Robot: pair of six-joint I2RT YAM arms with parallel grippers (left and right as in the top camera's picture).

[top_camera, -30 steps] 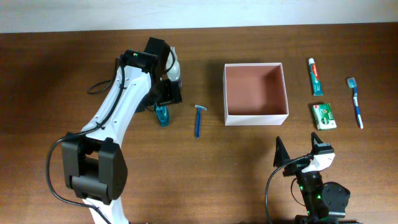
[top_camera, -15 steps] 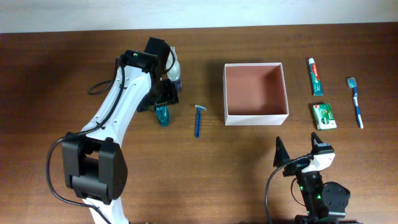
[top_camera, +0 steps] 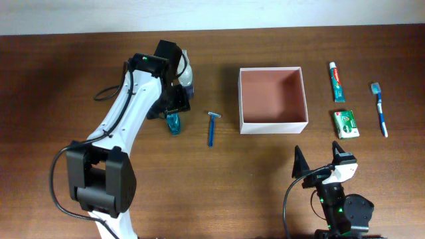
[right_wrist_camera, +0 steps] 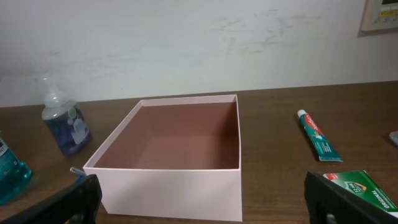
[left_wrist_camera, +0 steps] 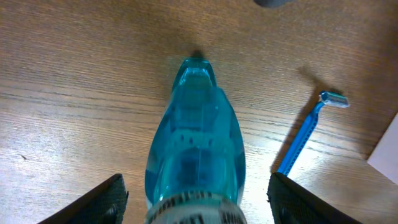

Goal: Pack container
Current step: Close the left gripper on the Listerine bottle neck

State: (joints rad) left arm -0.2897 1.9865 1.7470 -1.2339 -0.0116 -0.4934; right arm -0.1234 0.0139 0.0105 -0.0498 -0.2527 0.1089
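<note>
The container [top_camera: 273, 123], a square white-walled box, sits upright and open, seemingly empty inside

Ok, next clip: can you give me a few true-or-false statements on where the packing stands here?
1. The box holds nothing. True.
2. The razor lies inside the box. False: it lies on the table, left of the box.
3. The left fingers are shut on the teal bottle. False: they stand open, one on each side of it, with gaps.
4. The toothbrush lies on the table, right of the box. True.
</note>
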